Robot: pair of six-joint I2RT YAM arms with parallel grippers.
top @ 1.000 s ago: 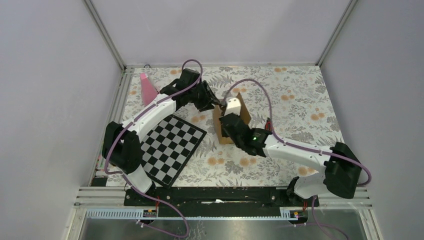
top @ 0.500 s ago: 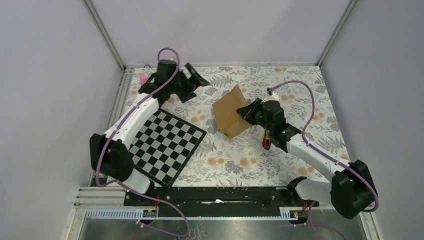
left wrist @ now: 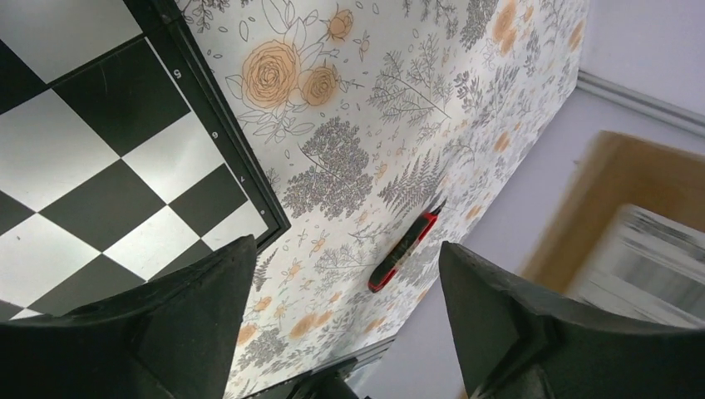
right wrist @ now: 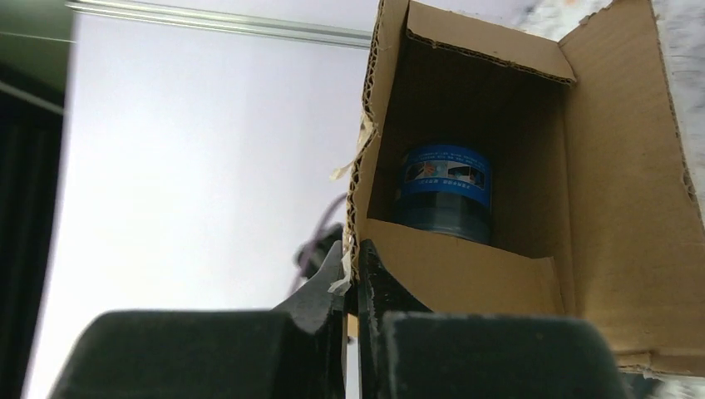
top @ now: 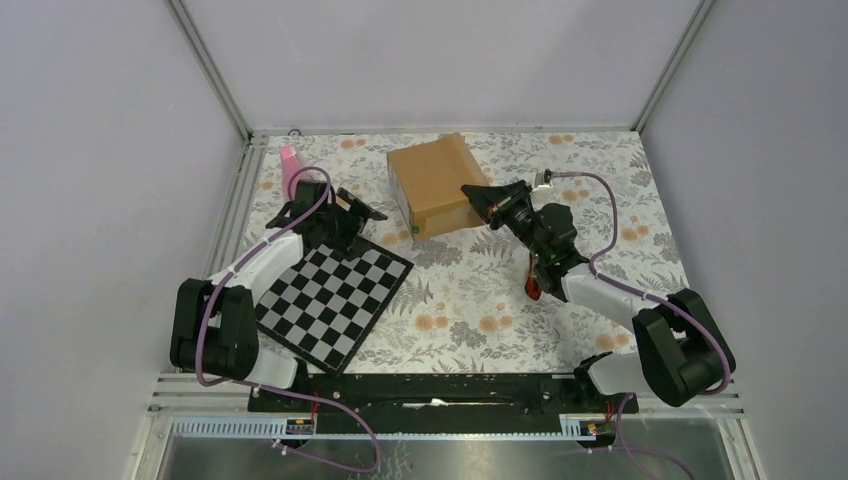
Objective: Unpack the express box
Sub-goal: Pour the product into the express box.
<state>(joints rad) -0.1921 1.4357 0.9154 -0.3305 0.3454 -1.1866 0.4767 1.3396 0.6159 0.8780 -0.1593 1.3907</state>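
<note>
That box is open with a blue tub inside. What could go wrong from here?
The right gripper pinches only a torn wall edge of the express box, so the cardboard may rip or slip. The blue tub inside could tumble out if the box tips. The left gripper hangs open by the chessboard, steadying nothing.

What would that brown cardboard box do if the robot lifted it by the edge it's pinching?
The express box would probably bend at the flap: it is thin corrugated card with a torn edge, pinched by the right gripper. It likely feels lopsided, since a blue-labelled round tub sits inside and might roll or slide out of the open end.
</note>
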